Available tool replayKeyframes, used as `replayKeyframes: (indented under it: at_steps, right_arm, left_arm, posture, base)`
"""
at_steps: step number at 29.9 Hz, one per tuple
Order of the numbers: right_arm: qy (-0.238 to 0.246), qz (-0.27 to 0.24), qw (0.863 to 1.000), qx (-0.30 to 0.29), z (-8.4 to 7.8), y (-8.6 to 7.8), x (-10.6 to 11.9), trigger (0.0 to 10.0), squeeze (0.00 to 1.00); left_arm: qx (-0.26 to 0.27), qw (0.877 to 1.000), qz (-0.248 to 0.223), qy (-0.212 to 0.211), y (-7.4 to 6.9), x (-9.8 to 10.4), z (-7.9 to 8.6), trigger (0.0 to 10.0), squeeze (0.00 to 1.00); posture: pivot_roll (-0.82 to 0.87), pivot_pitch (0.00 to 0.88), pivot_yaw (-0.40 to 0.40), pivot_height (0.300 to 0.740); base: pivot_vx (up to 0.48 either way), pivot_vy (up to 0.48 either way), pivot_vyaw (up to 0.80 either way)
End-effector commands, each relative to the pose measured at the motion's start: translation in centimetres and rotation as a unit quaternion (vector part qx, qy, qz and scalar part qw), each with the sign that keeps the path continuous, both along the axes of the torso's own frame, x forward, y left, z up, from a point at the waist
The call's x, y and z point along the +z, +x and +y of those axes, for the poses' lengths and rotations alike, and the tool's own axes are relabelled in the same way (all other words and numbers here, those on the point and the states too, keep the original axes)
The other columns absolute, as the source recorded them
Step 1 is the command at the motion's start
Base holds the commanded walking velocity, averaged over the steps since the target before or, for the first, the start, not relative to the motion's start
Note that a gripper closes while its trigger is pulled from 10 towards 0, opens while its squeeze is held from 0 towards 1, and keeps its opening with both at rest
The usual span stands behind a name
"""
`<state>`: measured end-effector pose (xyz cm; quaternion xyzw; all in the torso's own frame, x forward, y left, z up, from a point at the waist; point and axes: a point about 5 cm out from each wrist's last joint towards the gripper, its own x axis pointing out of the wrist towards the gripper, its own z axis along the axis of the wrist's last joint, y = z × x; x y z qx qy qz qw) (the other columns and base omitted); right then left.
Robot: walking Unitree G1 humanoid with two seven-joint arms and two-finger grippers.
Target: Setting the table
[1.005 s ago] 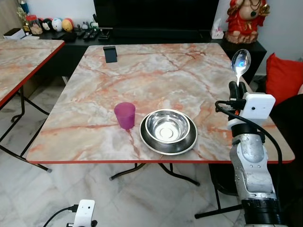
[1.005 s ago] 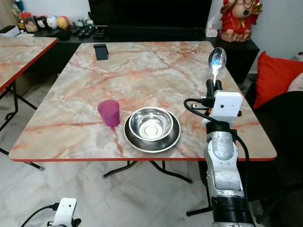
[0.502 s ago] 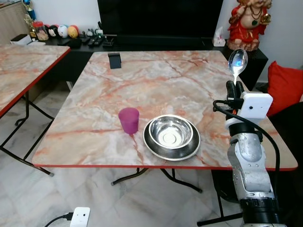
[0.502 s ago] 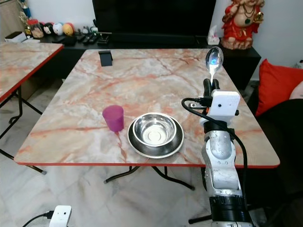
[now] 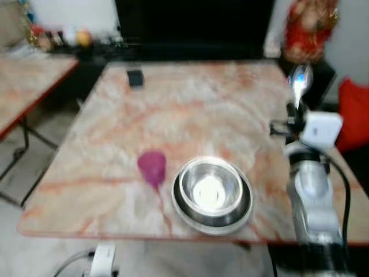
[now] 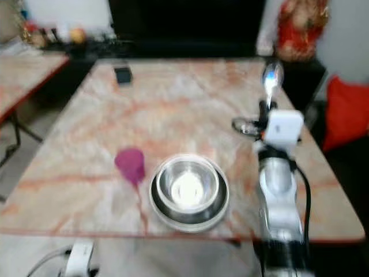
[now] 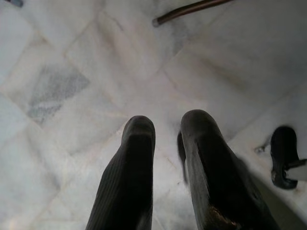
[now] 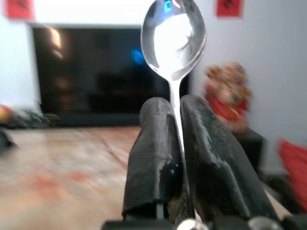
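Note:
The eye views are blurred. My right gripper (image 5: 296,111) is shut on the handle of a silver spoon (image 5: 300,78), held upright above the right side of the marble table (image 5: 190,109). The wrist view shows the spoon (image 8: 173,38) bowl-up between the fingers (image 8: 153,143). A steel bowl (image 5: 210,187) sits in a steel plate (image 5: 180,212) near the table's front edge, left of my right arm. A purple cup (image 5: 152,167) stands just left of the plate. My left gripper (image 7: 165,127) hangs low over the floor, its fingers slightly apart with nothing between them.
A small black object (image 5: 135,78) stands at the table's far left. A second marble table (image 5: 29,75) is on the left. Behind are a dark TV unit (image 5: 190,23) and a red statue (image 5: 305,32); a red cushion (image 5: 354,109) lies to the right.
The whole picture has shifted and blurred, so the camera moved; the bowl and cup now sit lower and larger. My right gripper still holds the spoon upright.

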<state>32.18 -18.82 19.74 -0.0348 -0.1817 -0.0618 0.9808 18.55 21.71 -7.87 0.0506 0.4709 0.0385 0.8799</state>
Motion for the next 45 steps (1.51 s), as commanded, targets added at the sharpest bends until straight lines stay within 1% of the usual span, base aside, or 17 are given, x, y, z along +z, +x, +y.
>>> replayKeyframes:
  at_steps: [1,4,6,9,11,13,16,21,24,25,27,28,31,32,37,42,45]
  right_arm:
    - [0.007,0.001,1.000,0.004,0.3,0.0,0.2,10.0,0.00]
    - [0.011,0.015,1.000,-0.008,-0.1,0.1,0.2,10.0,0.00]
    - [0.003,0.049,0.998,-0.030,-0.7,0.3,-0.1,10.0,0.00]
    - [0.012,0.065,0.997,-0.045,-1.3,0.3,-0.1,10.0,0.00]
    - [-0.009,0.121,0.990,-0.072,-1.9,0.2,-0.7,10.0,0.00]
    - [0.019,0.173,0.982,-0.076,-2.4,-0.1,-1.5,10.0,0.00]
    - [-0.008,0.214,0.975,-0.059,-2.3,-0.5,-1.6,10.0,0.00]
    - [0.001,0.260,0.964,-0.051,-2.5,-1.4,-2.0,10.0,0.00]
    - [0.012,0.291,0.956,-0.049,-2.8,-2.1,-2.2,10.0,0.00]
    - [0.009,0.312,0.949,-0.041,-2.7,-2.5,-2.5,10.0,0.00]
    - [0.011,0.321,0.946,-0.042,-2.7,-2.7,-2.7,10.0,0.00]
    - [0.018,0.346,0.937,-0.045,-2.8,-3.2,-3.4,10.0,0.00]
    - [0.037,0.373,0.926,-0.046,-2.9,-3.7,-4.3,10.0,0.00]
    - [0.063,0.386,0.920,-0.035,-2.6,-4.0,-4.9,10.0,0.00]
    - [0.086,0.406,0.910,-0.026,-2.0,-4.5,-5.6,10.0,0.00]
    - [0.127,0.416,0.900,-0.026,-1.9,-4.7,-6.7,10.0,0.00]
    - [0.124,0.421,0.898,-0.014,-1.6,-4.7,-6.9,10.0,0.00]
  left_arm:
    - [-0.001,1.000,0.028,0.009,-1.2,-0.5,0.3,10.0,0.00]
    - [-0.004,1.000,0.028,0.007,-0.9,-0.5,-0.1,10.0,0.00]
    - [-0.006,1.000,0.029,0.004,-0.8,-0.5,-0.2,10.0,0.00]
    - [-0.008,1.000,0.030,0.004,-0.8,-0.5,-0.1,10.0,0.00]
    - [-0.008,0.999,0.033,0.004,-0.9,-0.5,0.1,10.0,0.00]
    - [-0.009,0.999,0.036,0.007,-1.1,-0.5,0.7,10.0,0.00]
    - [-0.007,0.999,0.036,0.010,-1.1,-0.3,1.4,10.0,0.00]
    - [-0.008,0.999,0.036,0.009,-1.0,-0.1,2.0,10.0,0.00]
    - [-0.006,0.999,0.036,0.010,-0.9,0.1,2.5,10.0,0.00]
    - [-0.006,0.999,0.037,0.009,-0.9,0.2,2.7,10.0,0.00]
    - [-0.007,0.999,0.037,0.009,-0.9,0.2,2.7,10.0,0.00]
    - [-0.008,0.999,0.038,0.007,-0.9,0.1,2.5,10.0,0.00]
    - [-0.010,0.999,0.038,0.006,-0.9,0.1,2.3,10.0,0.00]
    - [-0.010,0.999,0.038,0.005,-0.9,0.1,2.2,10.0,0.00]
    - [-0.010,0.999,0.038,0.004,-0.9,0.1,2.2,10.0,0.00]
    - [-0.009,0.999,0.038,0.002,-0.9,0.0,2.1,10.0,0.00]
    - [-0.009,0.999,0.037,0.003,-0.9,0.0,2.1,10.0,0.00]
  posture:
    - [-0.08,0.000,0.018,0.740]
    - [-0.08,0.000,0.018,0.740]
    - [-0.09,0.000,0.023,0.740]
    - [-0.09,0.000,0.024,0.740]
    - [-0.09,0.000,0.027,0.740]
    - [-0.10,0.000,0.027,0.740]
    - [-0.10,0.000,0.027,0.740]
    - [-0.12,0.000,0.022,0.740]
    - [-0.12,0.000,0.020,0.740]
    - [-0.12,0.000,0.020,0.740]
    - [-0.12,0.000,0.020,0.740]
    - [-0.13,0.000,0.017,0.740]
    - [-0.13,0.000,0.017,0.740]
    - [-0.12,0.000,0.015,0.740]
    - [-0.12,0.000,0.012,0.740]
    - [-0.11,0.000,0.011,0.740]
    - [-0.11,0.000,0.012,0.740]
  base:
    - [0.000,0.000,0.00]
    - [0.000,0.000,0.00]
    - [0.000,0.000,0.00]
    - [0.000,0.000,0.00]
    - [0.000,0.000,0.00]
    - [0.000,0.000,0.00]
    - [0.000,0.000,0.00]
    - [0.000,0.000,0.00]
    - [0.000,0.000,0.00]
    - [0.000,0.000,0.00]
    - [0.000,0.000,0.00]
    - [0.000,0.000,0.00]
    - [0.000,0.000,0.00]
    - [0.000,0.000,0.00]
    - [0.000,0.000,0.00]
    - [0.000,0.000,0.00]
    - [0.000,0.000,0.00]
